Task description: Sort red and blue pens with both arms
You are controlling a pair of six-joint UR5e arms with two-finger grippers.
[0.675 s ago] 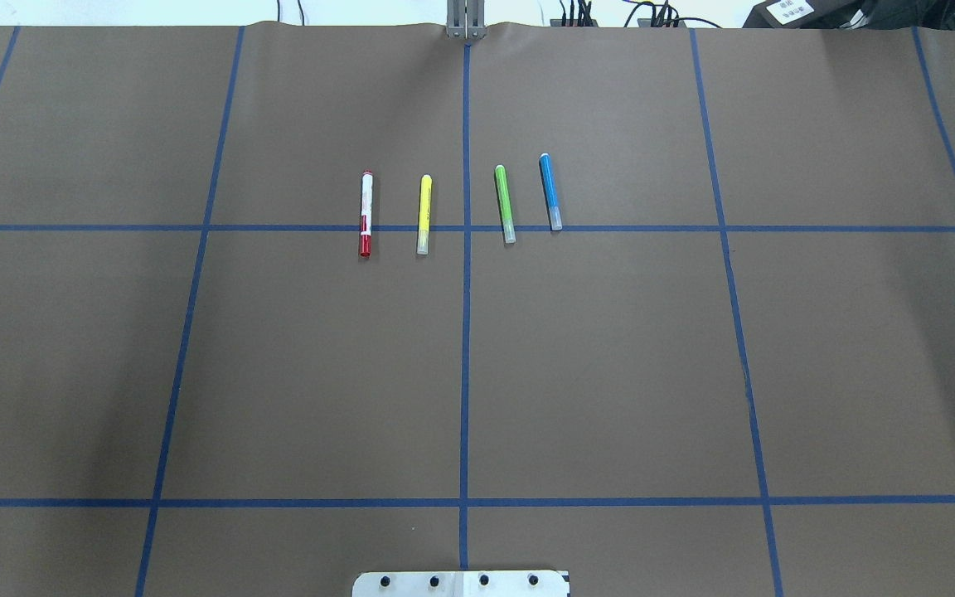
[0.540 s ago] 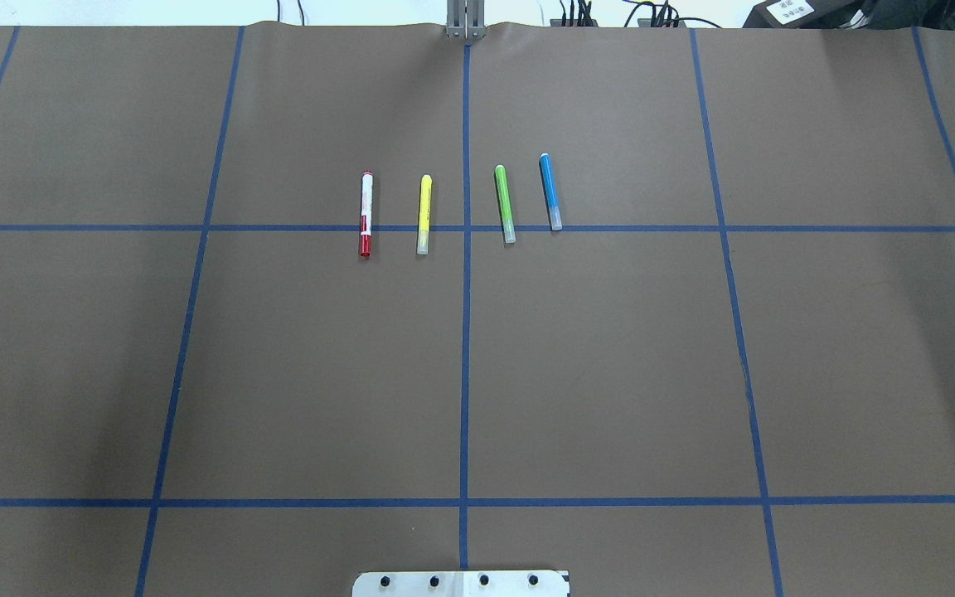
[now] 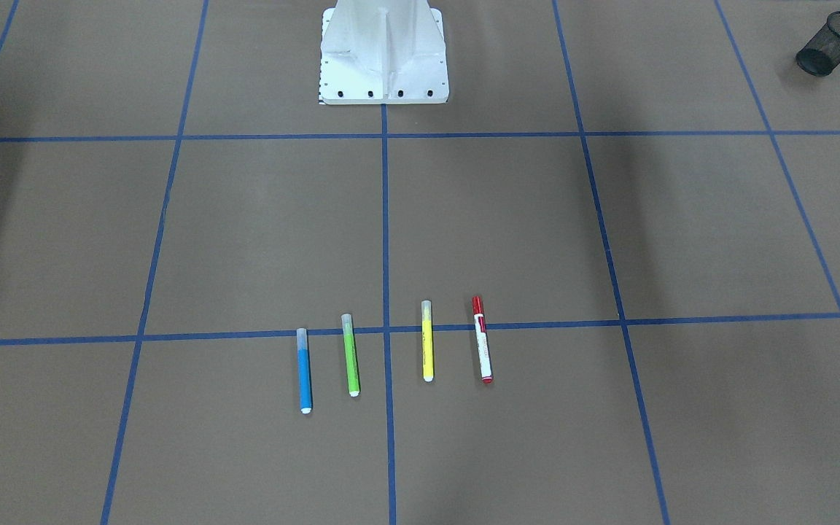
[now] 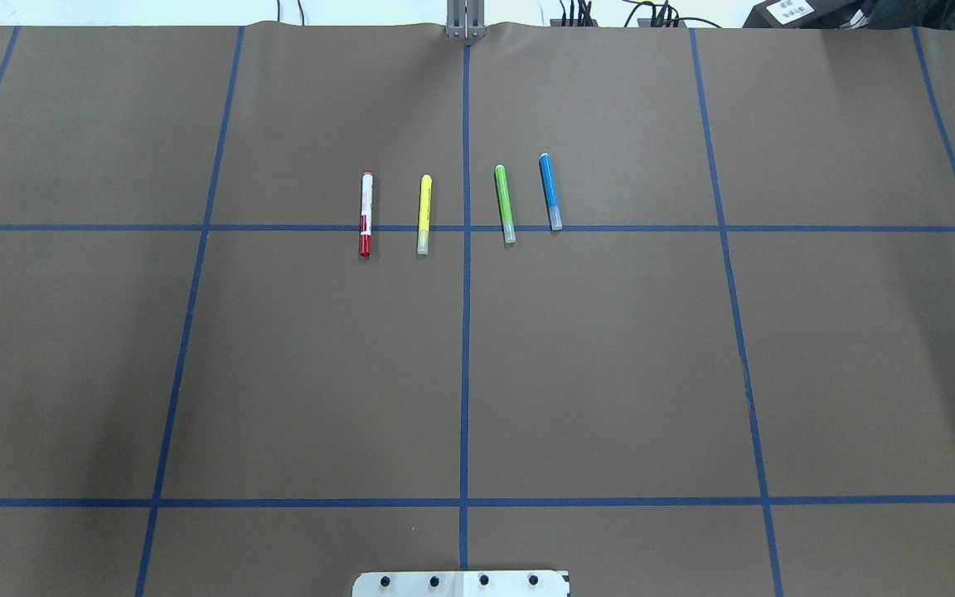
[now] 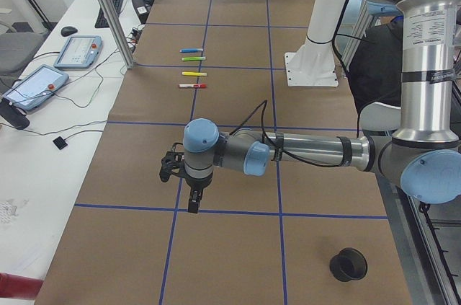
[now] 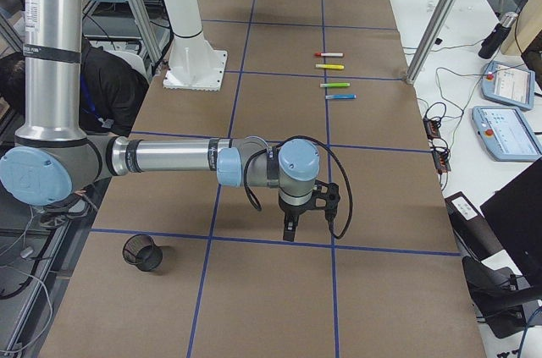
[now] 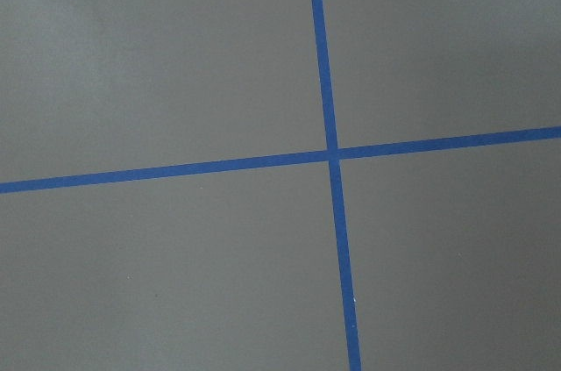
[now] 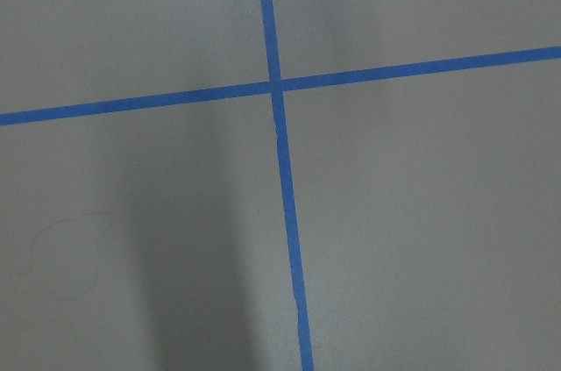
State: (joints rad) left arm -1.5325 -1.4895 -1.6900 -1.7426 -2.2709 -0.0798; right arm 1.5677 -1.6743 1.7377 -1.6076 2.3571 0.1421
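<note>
The red pen [image 4: 366, 214], a white-barrelled marker with a red cap, lies at the left of a row of pens on the brown table; the front view shows it at the row's right [image 3: 482, 339]. The blue pen [image 4: 550, 191] with its clear cap lies at the row's other end [image 3: 304, 370]. My left gripper [image 5: 193, 202] hangs over a tape crossing far from the pens, toward the table's left end. My right gripper [image 6: 289, 229] hangs likewise toward the right end. Both show only in the side views, and both are open. The wrist views hold only tape lines.
A yellow pen [image 4: 424, 214] and a green pen [image 4: 505, 204] lie between the red and blue ones. A black mesh cup [image 5: 348, 264] stands near the table's left end, another [image 6: 142, 252] near the right end. The white pedestal [image 3: 383, 51] stands at the robot's side.
</note>
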